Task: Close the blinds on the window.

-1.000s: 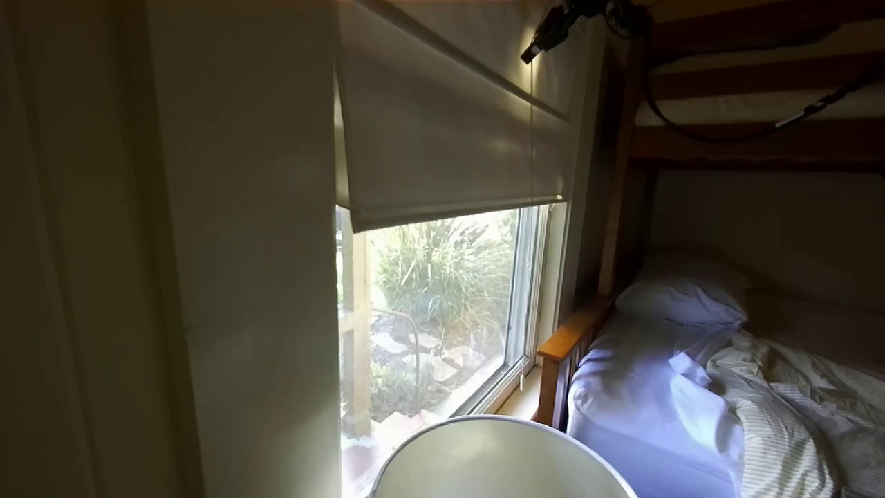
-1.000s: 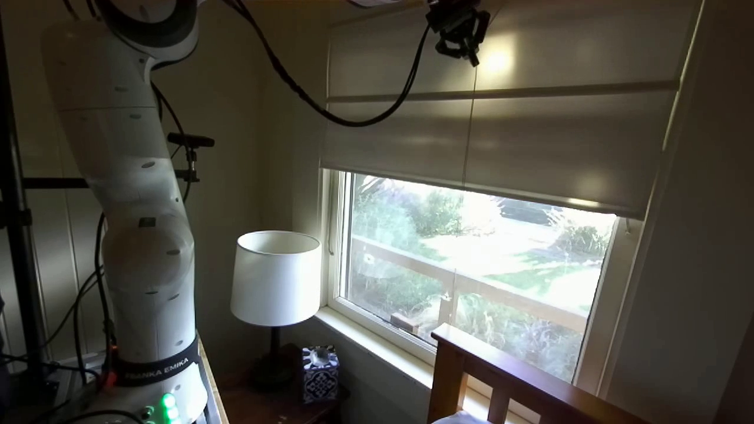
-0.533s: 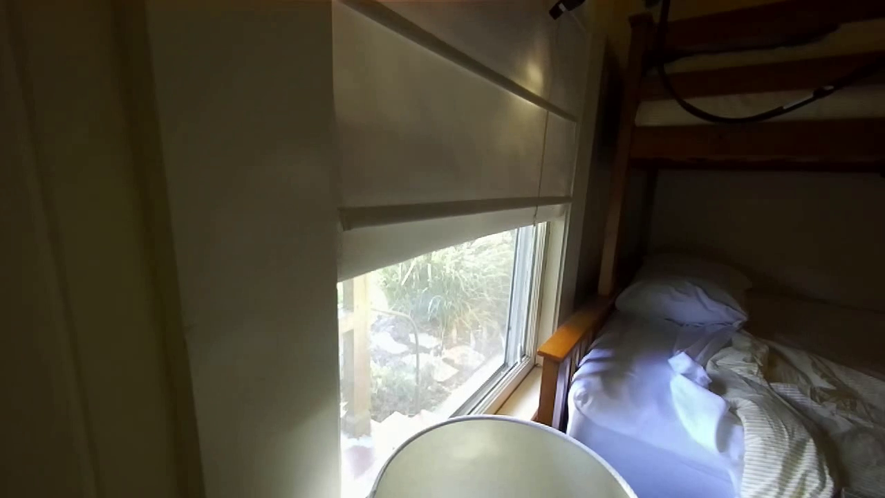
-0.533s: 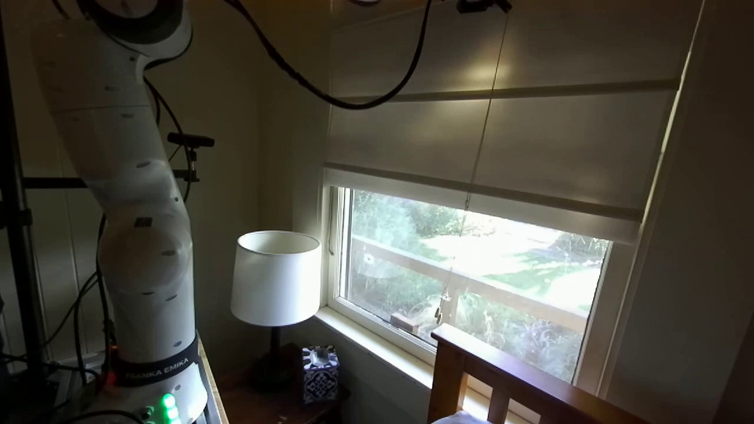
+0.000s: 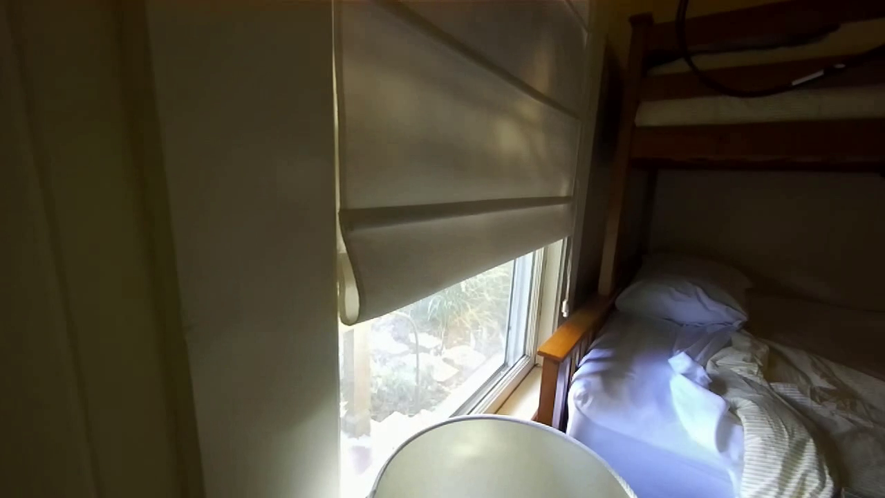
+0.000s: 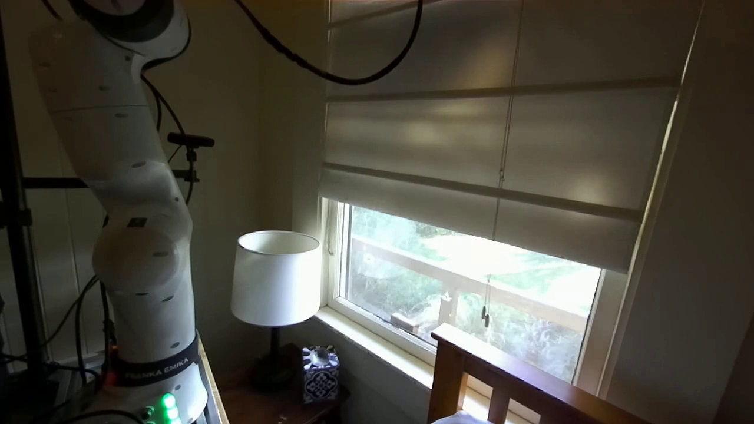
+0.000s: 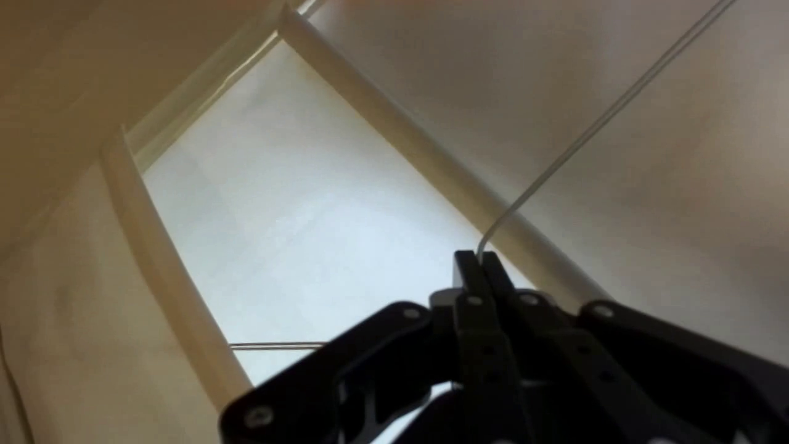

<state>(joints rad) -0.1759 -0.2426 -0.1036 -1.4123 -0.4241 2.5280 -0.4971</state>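
Note:
The cream-beige blinds [image 5: 456, 145] hang over the upper part of the window [image 5: 449, 353]. In an exterior view the blinds [image 6: 412, 132] have horizontal folds and their lower edge slopes down to the right. Bright foliage shows through the window glass [image 6: 394, 265] below. A thin pull cord [image 6: 505, 141] hangs in front, with small dark end pieces [image 6: 485, 315] low down. In the wrist view my gripper [image 7: 479, 256] is shut on the cord [image 7: 592, 139], which runs up and right from the fingertips. The gripper is out of sight in both exterior views.
A white lamp [image 6: 277, 282] and a patterned tissue box [image 6: 320, 374] stand beside the arm [image 6: 147, 235]. A wooden bed end [image 6: 500, 365] stands before the window. The bunk bed [image 5: 747, 145] is to the right in an exterior view. A black cable [image 6: 330, 73] hangs from above.
The gripper has risen out of both exterior views. The blinds' lower edge has come down, covering more glass, with a loose lower fold. The cord has shifted right, and its end pieces hang in view.

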